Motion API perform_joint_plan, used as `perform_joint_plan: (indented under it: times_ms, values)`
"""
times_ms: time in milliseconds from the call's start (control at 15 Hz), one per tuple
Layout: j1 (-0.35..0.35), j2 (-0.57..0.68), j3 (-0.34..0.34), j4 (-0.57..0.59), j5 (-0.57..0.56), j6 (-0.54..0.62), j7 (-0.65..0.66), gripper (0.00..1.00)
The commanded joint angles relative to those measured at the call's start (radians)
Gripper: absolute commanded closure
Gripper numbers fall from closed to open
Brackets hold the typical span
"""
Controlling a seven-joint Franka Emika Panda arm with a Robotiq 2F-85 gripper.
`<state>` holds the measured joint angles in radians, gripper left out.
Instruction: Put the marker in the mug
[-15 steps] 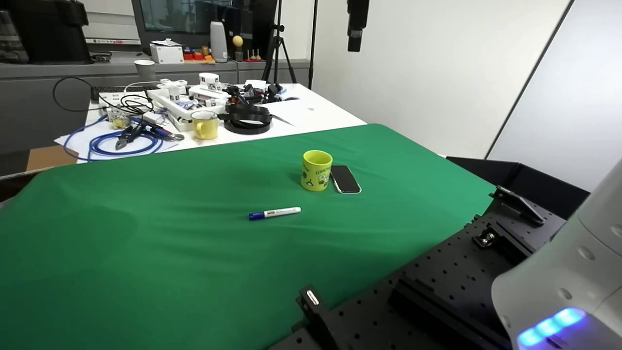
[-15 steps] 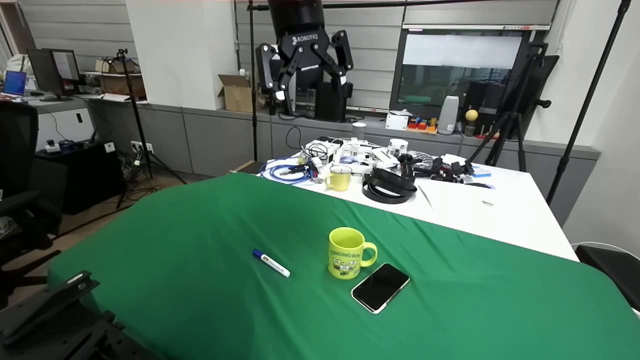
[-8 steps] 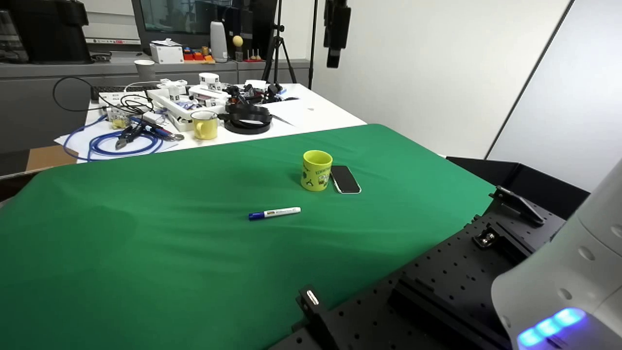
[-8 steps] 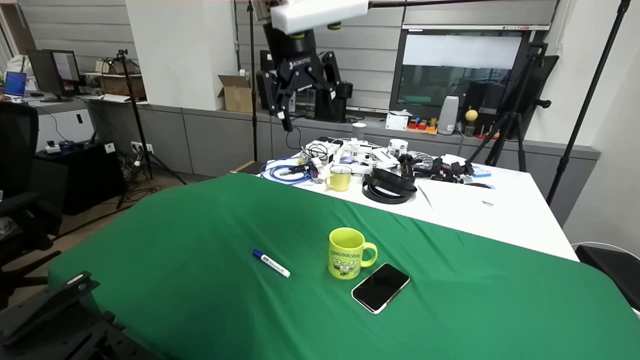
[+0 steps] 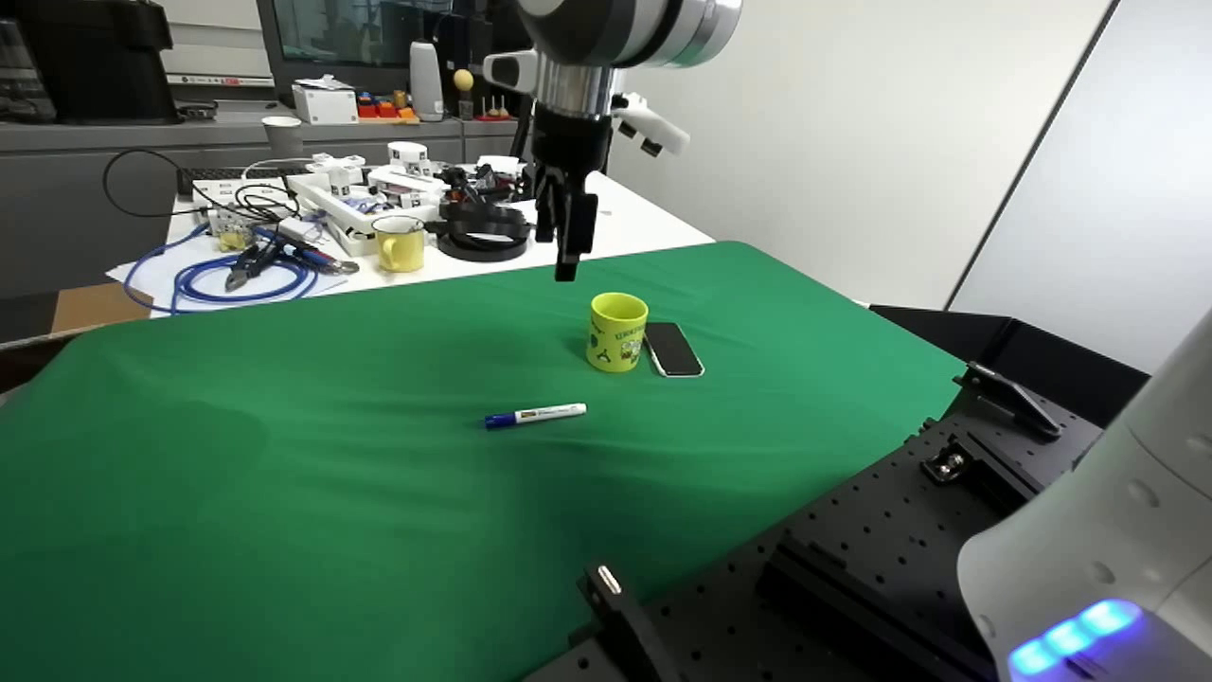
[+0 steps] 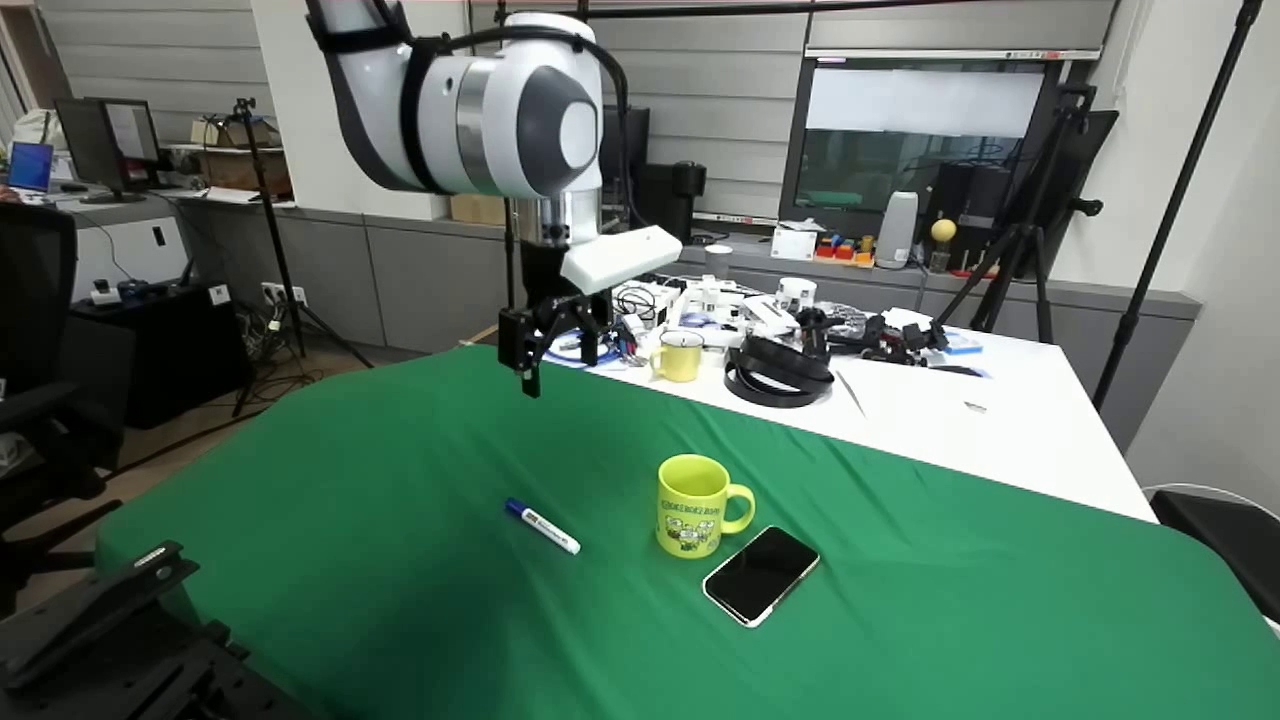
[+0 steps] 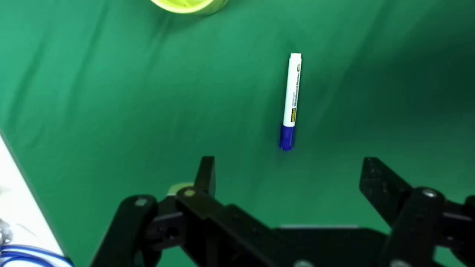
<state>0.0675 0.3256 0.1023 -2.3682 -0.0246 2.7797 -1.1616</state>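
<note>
The marker [image 5: 549,413], white with a dark blue cap, lies flat on the green cloth in both exterior views [image 6: 548,530]. The yellow-green mug [image 5: 615,336] stands upright beside it with its handle toward the phone [image 6: 690,515]. In the wrist view only part of the mug's rim [image 7: 198,7] shows at the top edge. My gripper [image 6: 560,375] is open and empty, pointing down, well above the cloth. In the wrist view the marker [image 7: 292,92] lies ahead of the gap between my fingertips [image 7: 289,160], its blue cap nearest them.
A dark phone [image 6: 762,577] lies close beside the mug. A white table [image 6: 930,420] behind the cloth holds another yellow cup [image 6: 678,358], black rings [image 6: 778,372], blue cable and small parts. A black perforated mounting plate [image 5: 852,568] borders the cloth near the robot base.
My arm has come down from high up toward the cloth, and the gripper has turned to point down. The marker, mug and phone have not moved.
</note>
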Motion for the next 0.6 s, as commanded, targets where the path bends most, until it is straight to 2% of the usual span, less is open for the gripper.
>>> perform_joint_plan:
  times_ms: [0,133,200,333,533]
  values:
    - [-0.055,0.217,0.053,0.227,-0.026,-0.074,-0.019,0.0]
    - [-0.052,0.306,0.049,0.338,-0.049,-0.142,0.008,0.0]
    - [-0.064,0.217,0.064,0.207,-0.046,-0.073,0.005,0.0]
    - [-0.066,0.287,0.063,0.292,-0.054,-0.11,0.004,0.0]
    - [-0.066,0.313,0.063,0.323,-0.06,-0.117,0.004,0.0]
